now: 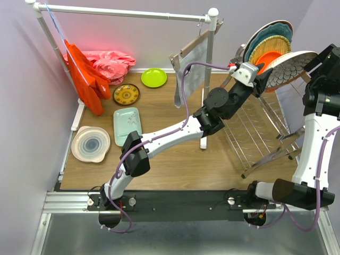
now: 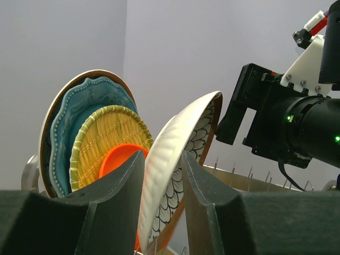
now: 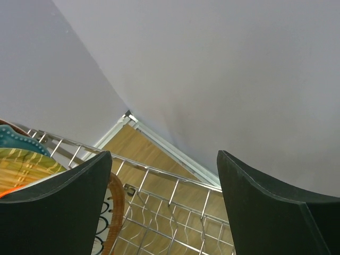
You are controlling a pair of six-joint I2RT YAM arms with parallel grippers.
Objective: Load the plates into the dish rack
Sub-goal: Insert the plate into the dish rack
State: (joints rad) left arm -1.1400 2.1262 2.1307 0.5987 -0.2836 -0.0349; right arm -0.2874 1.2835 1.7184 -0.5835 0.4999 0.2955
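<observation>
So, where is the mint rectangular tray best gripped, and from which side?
Probably the rim of its right long edge, coming down from above: the mint rectangular tray lies flat, and the white ringed plate sits close on its left.

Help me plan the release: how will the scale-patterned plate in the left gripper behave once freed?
Likely rigid and breakable: the plate looks glazed ceramic. Standing tilted on edge in the left gripper, it may tip or roll unless the dish rack tines catch it. Its glossy ribbed back could slip.
</observation>
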